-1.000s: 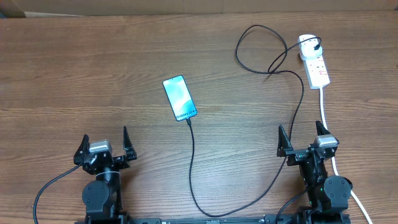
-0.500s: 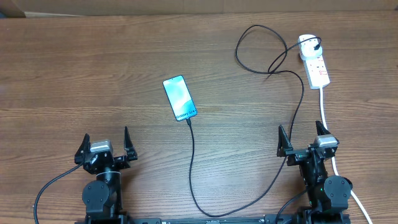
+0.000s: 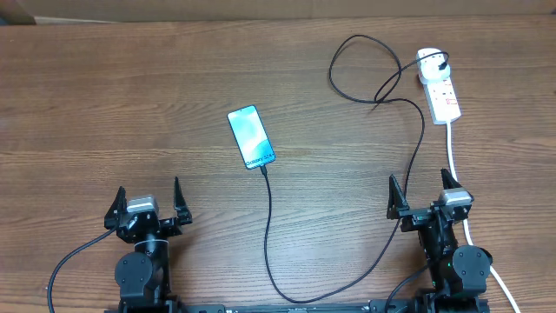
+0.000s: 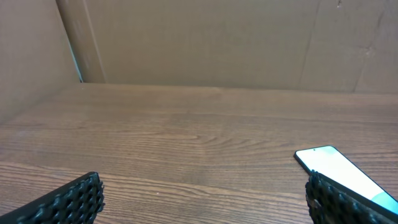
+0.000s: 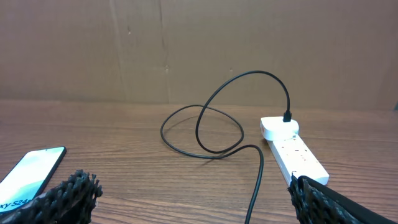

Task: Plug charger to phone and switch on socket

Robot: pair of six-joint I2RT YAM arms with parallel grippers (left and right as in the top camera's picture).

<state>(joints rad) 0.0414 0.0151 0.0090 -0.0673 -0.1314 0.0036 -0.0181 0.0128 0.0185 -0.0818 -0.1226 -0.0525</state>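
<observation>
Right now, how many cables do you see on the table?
2: the black charger runs from the phone to the socket; the white cord runs from the socket toward the right arm.

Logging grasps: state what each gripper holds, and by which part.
Nothing is held. The left gripper and right gripper are both open and empty, away from the phone and charger.

The wooden counter (image 3: pixel 104 96) carries the phone (image 3: pixel 251 136) at centre frame, the socket (image 3: pixel 439 85) at upper right, and the charger (image 3: pixel 382 96) looping between them.
</observation>
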